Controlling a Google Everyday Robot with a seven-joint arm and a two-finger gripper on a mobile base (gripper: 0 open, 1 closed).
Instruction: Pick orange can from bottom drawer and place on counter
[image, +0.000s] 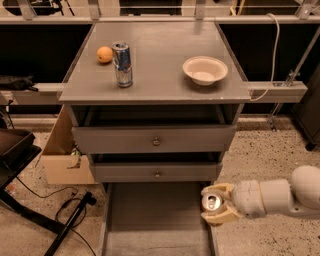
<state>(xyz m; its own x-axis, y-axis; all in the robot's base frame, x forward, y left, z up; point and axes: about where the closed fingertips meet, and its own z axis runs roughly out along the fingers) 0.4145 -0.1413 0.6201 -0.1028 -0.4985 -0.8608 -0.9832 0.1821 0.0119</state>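
The orange can shows its silver top above the right wall of the bottom drawer, which is pulled out. My gripper reaches in from the right and its pale fingers sit on both sides of the can, shut on it. The counter is the grey top of the cabinet above.
On the counter stand a blue-and-silver can, an orange fruit and a white bowl. Two upper drawers with knobs are partly open. A cardboard box and cables lie on the floor at left.
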